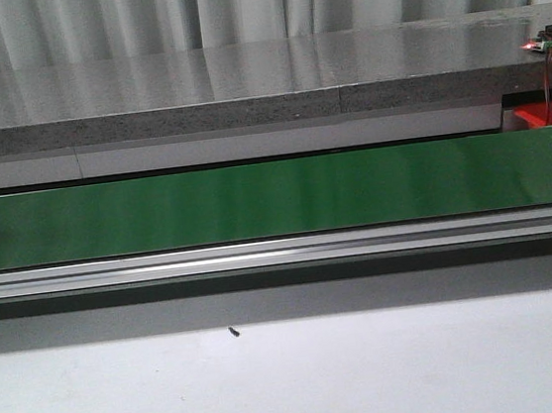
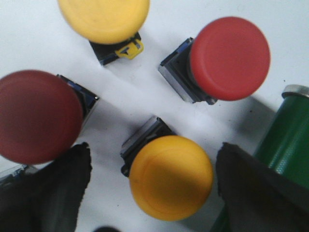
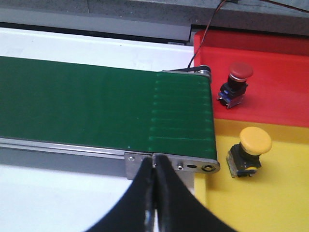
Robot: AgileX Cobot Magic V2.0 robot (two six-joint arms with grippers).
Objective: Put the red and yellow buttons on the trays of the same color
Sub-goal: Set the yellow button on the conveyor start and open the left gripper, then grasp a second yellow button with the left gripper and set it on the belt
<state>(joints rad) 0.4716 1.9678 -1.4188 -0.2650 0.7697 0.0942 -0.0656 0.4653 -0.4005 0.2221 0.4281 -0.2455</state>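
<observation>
In the left wrist view my left gripper point(image 2: 154, 183) is open, its dark fingers point(image 2: 58, 193) on either side of a yellow button point(image 2: 171, 177) lying on the white table, not touching it. Around it lie a second yellow button point(image 2: 104, 19) and two red buttons point(image 2: 229, 58) point(image 2: 36, 116). In the right wrist view my right gripper point(image 3: 154, 166) is shut and empty, above the conveyor's end. A red button point(image 3: 236, 84) lies on the red tray point(image 3: 280, 92) and a yellow button point(image 3: 251, 150) on the yellow tray point(image 3: 270, 198). Neither gripper shows in the front view.
The green conveyor belt point(image 1: 275, 199) runs across the front view with a metal rail in front. Its roller end point(image 2: 289, 135) stands right beside the left fingers. A corner of the red tray point(image 1: 545, 116) and a wired sensor point(image 1: 548, 39) show at far right.
</observation>
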